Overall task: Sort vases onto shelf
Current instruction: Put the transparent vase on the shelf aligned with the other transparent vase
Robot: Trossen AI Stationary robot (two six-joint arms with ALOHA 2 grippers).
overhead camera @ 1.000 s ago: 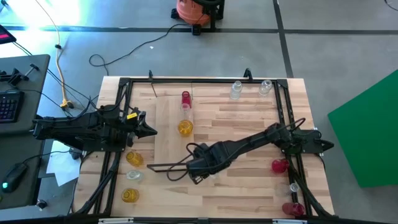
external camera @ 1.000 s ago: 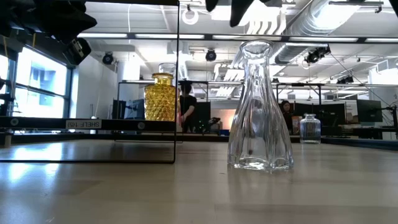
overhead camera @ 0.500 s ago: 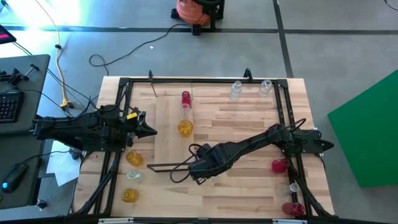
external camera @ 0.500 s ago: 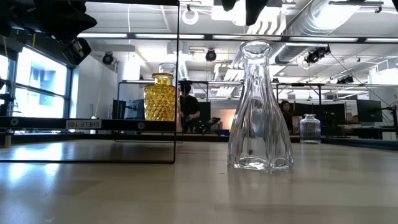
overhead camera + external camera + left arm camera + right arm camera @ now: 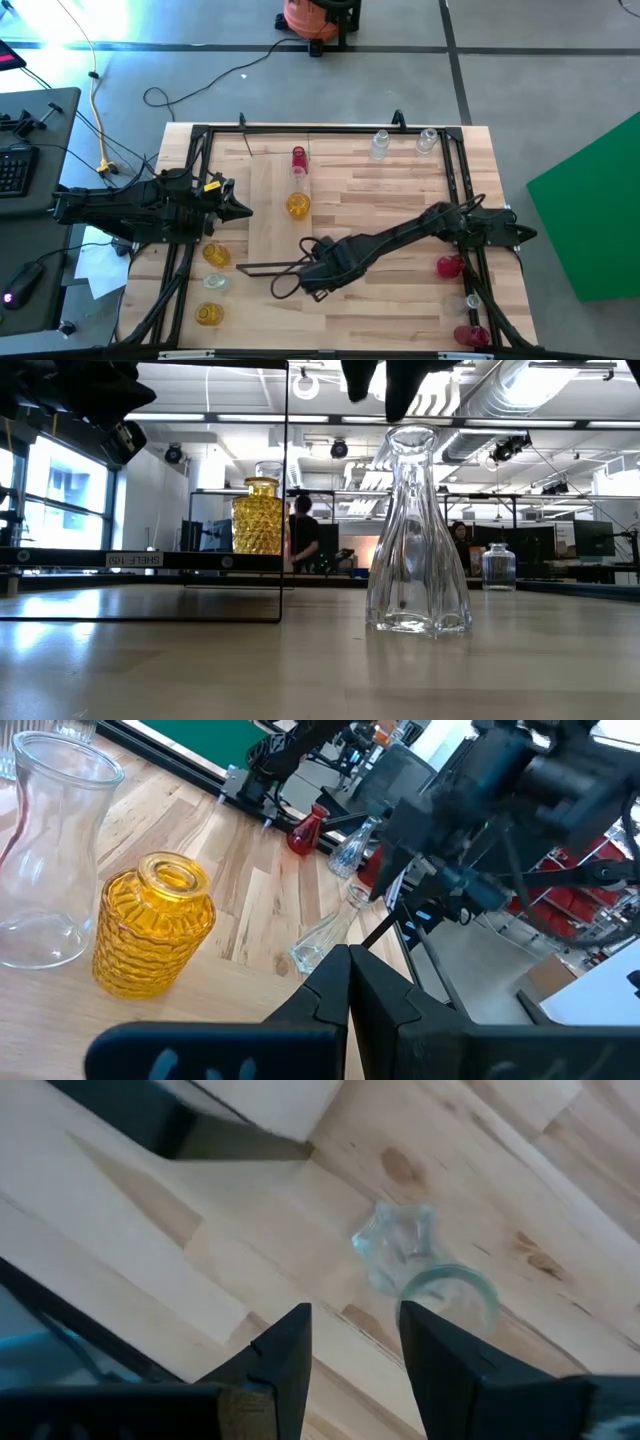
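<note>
Left claw point(image 5: 243, 209) parked at the worktop's point(image 5: 400, 190) left edge, fingers pinched shut on nothing, tip pointing toward the amber vase point(image 5: 297, 205), near but not touching. Three small vases sit just off the worktop's left rail: an amber one point(image 5: 216, 254), a clear one point(image 5: 213, 283), a yellow one point(image 5: 207, 315). The shelf point(image 5: 276, 215) is the pale board lying left of centre; on it stand a red vase point(image 5: 298, 160) toward the far end and the amber vase just nearer. In the left wrist view that ribbed amber vase shows beside a clear flared vase point(image 5: 45, 850). Right claw point(image 5: 318, 283) reaches across to just past the shelf's near right corner, fingers parted and empty, hanging directly above a clear flask-shaped vase point(image 5: 417, 535). Right wrist view looks straight down on that vase's mouth point(image 5: 448, 1292), which sits just ahead of the open fingers, not between them. Low view shows the claw above the vase's rim, vase upright on the worktop. Two clear vases point(image 5: 380, 145) and point(image 5: 427, 140) stand at the far right. Red vases point(image 5: 449, 267) and point(image 5: 470, 336) stand by the right rail.
</note>
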